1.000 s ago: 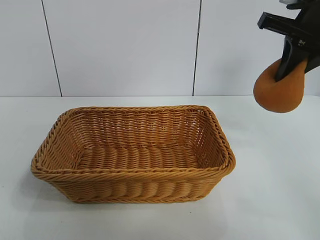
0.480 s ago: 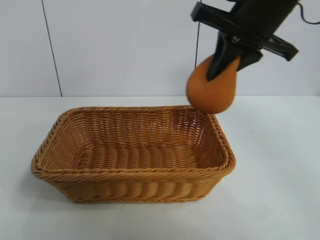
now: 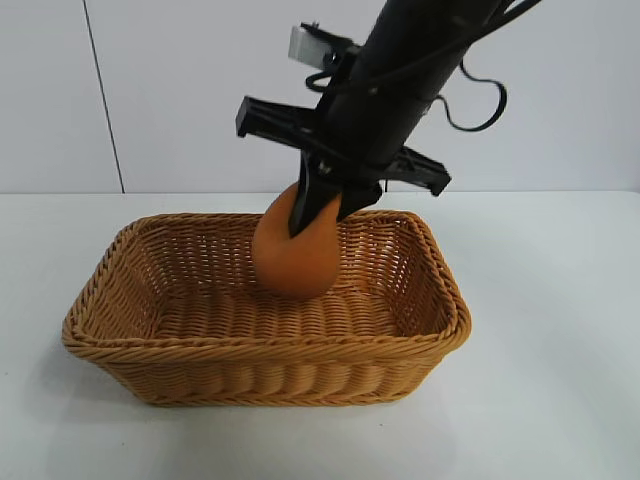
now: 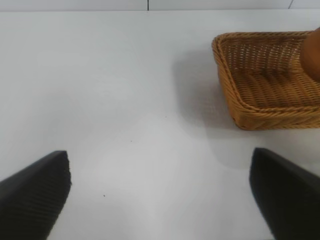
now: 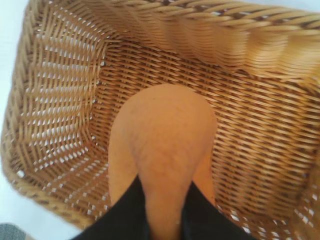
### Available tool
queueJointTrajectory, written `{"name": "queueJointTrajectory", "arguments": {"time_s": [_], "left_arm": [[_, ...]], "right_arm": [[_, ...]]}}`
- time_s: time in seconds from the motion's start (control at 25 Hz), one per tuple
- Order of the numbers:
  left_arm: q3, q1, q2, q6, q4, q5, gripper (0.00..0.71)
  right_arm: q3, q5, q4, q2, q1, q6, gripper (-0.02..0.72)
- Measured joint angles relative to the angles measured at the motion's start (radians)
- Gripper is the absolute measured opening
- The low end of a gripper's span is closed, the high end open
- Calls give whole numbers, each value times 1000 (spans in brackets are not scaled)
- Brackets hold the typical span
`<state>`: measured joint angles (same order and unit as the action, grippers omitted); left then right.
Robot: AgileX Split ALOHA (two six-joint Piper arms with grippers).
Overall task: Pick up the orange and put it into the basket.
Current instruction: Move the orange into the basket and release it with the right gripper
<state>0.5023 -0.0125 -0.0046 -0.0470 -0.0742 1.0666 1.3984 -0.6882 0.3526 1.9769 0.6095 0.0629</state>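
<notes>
Your right claw [image 3: 322, 207] is pinching the orange [image 3: 296, 255] by its top, hanging it directly above the basket [image 3: 265, 345] floor; left claw [image 4: 160, 200] is resting apart.

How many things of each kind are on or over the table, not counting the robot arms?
Fruit: 1, the orange, pinched at its top by the right gripper and hanging inside the basket.
Containers: 1, the wicker basket.
Total: 2.

Orange [image 4: 314, 52] cut by frame edge
</notes>
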Motion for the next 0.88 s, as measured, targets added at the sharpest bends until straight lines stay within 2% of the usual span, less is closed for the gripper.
{"name": "queueJointTrajectory", "arguments": {"time_s": [0.12, 0.32, 0.36, 0.44, 0.56, 0.64, 0.76, 0.88], "left_arm": [[0, 0, 0, 0, 0, 0, 693], [0, 0, 0, 0, 0, 0, 693], [0, 0, 0, 0, 0, 0, 693], [0, 0, 0, 0, 0, 0, 693], [0, 0, 0, 0, 0, 0, 693], [0, 0, 0, 0, 0, 0, 693], [0, 0, 0, 0, 0, 0, 693], [0, 0, 0, 0, 0, 0, 693]], "right_arm": [[0, 40, 11, 63, 5, 1, 34], [0, 43, 24, 102, 5, 3, 46], [0, 43, 27, 102, 5, 3, 76], [0, 38, 28, 102, 5, -1, 193], [1, 17, 34, 101, 5, -10, 515], [2, -7, 36, 101, 5, -23, 626], [33, -67, 35, 101, 5, -32, 678], [104, -141, 23, 101, 5, -32, 687]]}}
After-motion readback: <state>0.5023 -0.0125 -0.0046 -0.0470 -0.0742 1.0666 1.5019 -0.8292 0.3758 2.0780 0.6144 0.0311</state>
